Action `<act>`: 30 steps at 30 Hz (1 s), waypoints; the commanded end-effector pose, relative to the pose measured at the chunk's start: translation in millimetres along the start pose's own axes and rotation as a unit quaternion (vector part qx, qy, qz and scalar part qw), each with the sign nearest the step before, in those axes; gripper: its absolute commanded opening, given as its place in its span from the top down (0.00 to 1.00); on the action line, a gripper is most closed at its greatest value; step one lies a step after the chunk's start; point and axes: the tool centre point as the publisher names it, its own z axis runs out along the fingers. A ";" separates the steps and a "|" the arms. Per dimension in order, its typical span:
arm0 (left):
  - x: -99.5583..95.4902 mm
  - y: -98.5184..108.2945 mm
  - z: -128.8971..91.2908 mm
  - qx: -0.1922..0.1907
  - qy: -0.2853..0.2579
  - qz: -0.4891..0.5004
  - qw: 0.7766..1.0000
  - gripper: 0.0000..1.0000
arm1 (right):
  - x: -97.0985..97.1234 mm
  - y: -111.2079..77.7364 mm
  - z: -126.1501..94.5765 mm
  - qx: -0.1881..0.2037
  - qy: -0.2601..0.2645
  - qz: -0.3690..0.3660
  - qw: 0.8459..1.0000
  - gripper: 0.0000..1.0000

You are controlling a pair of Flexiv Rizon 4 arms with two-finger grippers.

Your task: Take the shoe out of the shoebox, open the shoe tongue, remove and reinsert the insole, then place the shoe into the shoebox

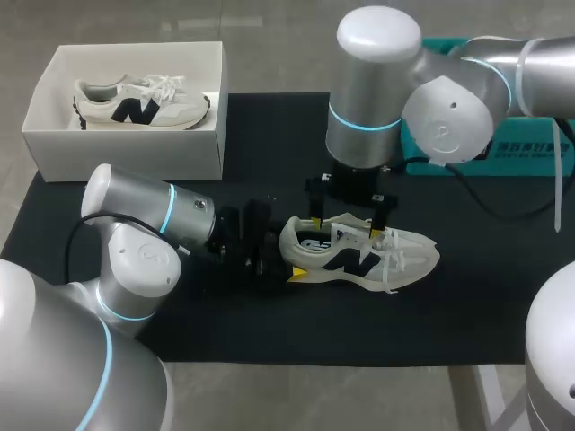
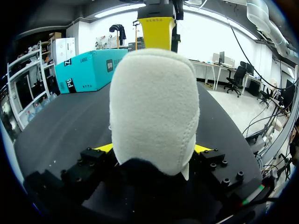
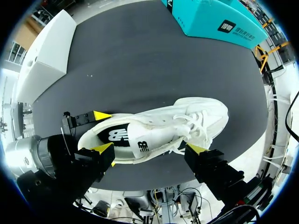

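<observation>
Two white sneakers show: the boxed sneaker (image 1: 139,103) in the lone shoebox (image 1: 126,148) at ten o'clock, the loose sneaker (image 1: 359,260) at desk centre (on a black mat (image 1: 269,135)), left jaws gripping its heel, right jaws spread open above it.

The table (image 1: 269,153) has a black top. 3 things rest on it: an open white shoebox (image 1: 126,139) at the far left corner, a teal box (image 3: 210,21) at the far right edge, and a white shoe (image 1: 404,256) upright on its sole near the middle, toe pointing right
</observation>
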 end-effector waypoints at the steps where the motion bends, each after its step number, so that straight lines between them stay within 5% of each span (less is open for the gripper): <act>1: 1.7 0.5 0.9 -0.002 -0.001 0.000 1.000 1.00 | -7.2 2.7 5.8 -0.002 -0.011 -0.002 1.000 0.00; 30: 1.7 0.5 0.9 -0.002 -0.001 0.000 1.000 1.00 | -2.3 8.5 24.8 -0.015 -0.122 -0.034 0.992 0.05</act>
